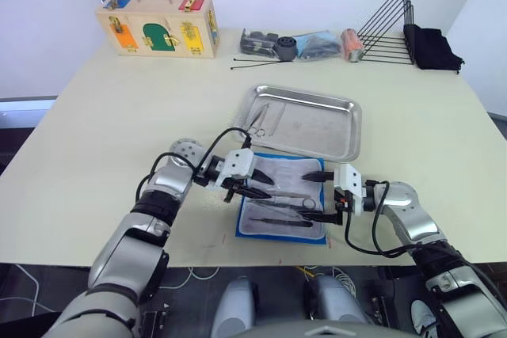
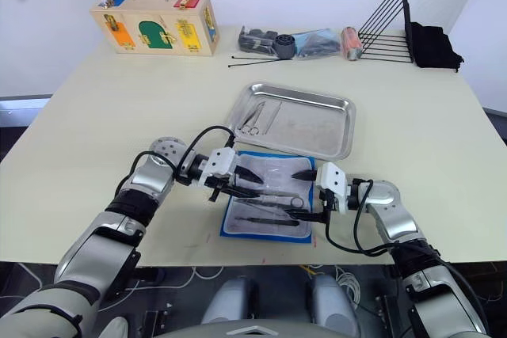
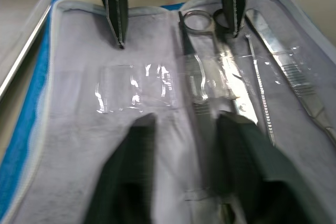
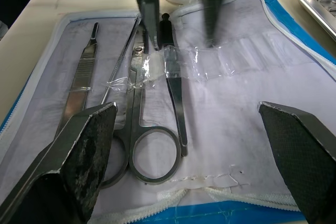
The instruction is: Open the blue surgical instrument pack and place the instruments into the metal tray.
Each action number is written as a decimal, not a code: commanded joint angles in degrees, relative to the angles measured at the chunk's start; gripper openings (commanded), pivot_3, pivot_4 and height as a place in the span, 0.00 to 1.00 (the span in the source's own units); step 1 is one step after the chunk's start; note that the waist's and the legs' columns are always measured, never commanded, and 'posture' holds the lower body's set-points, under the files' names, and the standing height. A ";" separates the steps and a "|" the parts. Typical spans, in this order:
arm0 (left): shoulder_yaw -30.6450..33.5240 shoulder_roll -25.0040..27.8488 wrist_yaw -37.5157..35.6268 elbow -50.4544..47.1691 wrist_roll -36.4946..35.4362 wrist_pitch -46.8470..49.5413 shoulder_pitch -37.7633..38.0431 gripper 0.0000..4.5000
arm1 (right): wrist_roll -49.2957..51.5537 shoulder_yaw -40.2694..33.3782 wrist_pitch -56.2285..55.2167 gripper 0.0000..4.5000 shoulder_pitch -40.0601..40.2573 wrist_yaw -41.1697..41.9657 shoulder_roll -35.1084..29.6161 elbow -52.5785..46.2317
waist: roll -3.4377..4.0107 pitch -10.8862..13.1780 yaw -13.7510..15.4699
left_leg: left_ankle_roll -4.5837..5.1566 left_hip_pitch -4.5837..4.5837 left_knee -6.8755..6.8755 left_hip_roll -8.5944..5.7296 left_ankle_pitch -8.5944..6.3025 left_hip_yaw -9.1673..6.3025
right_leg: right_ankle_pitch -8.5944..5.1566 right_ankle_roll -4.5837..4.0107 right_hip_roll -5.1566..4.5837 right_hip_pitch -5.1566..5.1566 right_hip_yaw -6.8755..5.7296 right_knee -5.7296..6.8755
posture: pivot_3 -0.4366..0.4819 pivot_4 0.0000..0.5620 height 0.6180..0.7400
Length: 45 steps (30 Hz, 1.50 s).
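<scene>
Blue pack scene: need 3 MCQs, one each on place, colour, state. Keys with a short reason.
1. Where does the blue surgical instrument pack lie relative to the metal tray?
A. Inside the tray
B. On the table between the tray and the robot
C. Beyond the tray, by the wire rack

2. What colour is the pack's inner lining?
A. Pale grey-white
B. Black
C. Yellow

3. What state is the pack in?
A. Zipped shut
B. Rolled up
C. Opened flat, instruments still in it

Answers:
1 B: the head views show the pack at the tray's near edge, with the left tool and right tool over it.
2 A: both wrist views show pale lining inside the blue border.
3 C: the right wrist view shows scissors and forceps lying under clear straps on the unfolded lining.
</scene>
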 commanded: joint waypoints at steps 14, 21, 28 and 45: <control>-0.47 1.73 -1.74 -4.31 0.89 4.49 -0.23 0.01 | -4.43 2.26 2.58 1.00 3.22 -1.39 -0.77 5.11 | -0.01 -0.03 -0.03 | 0.00 0.01 0.00 0.00 0.00 -0.01 | 0.00 0.00 0.02 0.00 0.01 0.02 | 0.48 0.27 1.00; -1.24 4.26 -0.71 -9.95 3.01 8.72 0.14 0.01 | -4.48 2.84 3.58 1.00 3.92 -0.61 -1.35 4.18 | -0.02 -0.02 0.02 | 0.00 -0.01 0.00 0.01 0.00 -0.03 | 0.00 0.00 0.03 -0.01 0.00 0.02 | 0.48 0.27 1.00; -1.28 7.03 -0.39 -14.70 3.64 13.44 -0.05 0.01 | -5.56 3.47 5.09 1.00 4.08 -1.12 -1.98 4.12 | -0.02 -0.02 0.11 | 0.00 -0.02 0.00 0.01 0.00 -0.03 | -0.01 -0.01 0.02 -0.01 0.00 0.01 | 0.48 0.27 1.00; -1.40 13.63 -2.15 -26.40 3.61 26.98 -1.79 0.01 | -6.03 3.93 5.62 1.00 3.60 -1.99 -1.26 4.68 | -0.02 -0.01 0.11 | 0.00 -0.01 0.00 0.01 0.00 -0.02 | -0.01 -0.01 0.02 -0.01 0.00 0.01 | 0.48 0.27 1.00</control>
